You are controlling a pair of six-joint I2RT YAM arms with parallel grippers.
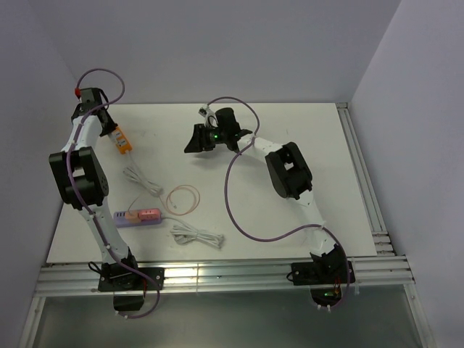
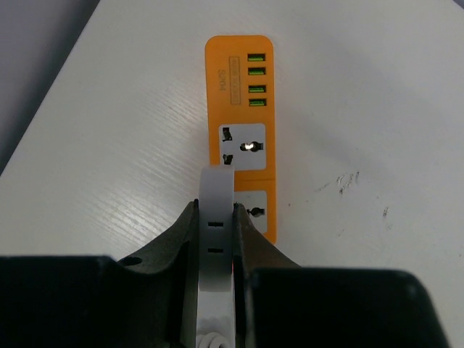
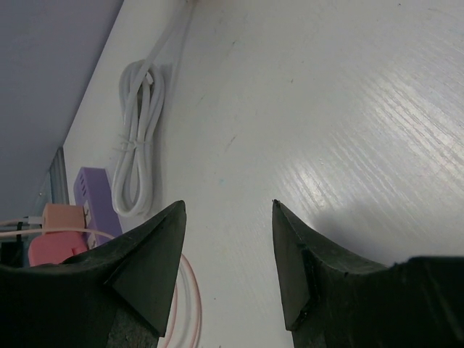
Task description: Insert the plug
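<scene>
Table (image 1: 163, 130): pink plug (image 1: 147, 214) on lilac strip (image 1: 119, 217), far from left hand (image 2: 217, 209) (gripping white connector (image 2: 217, 185))

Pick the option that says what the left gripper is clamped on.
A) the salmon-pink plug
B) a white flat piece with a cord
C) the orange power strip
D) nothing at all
B: in the left wrist view, the left gripper pinches a white flat piece just above the orange power strip, while the salmon-pink plug sits far off at the lilac power strip.
</scene>
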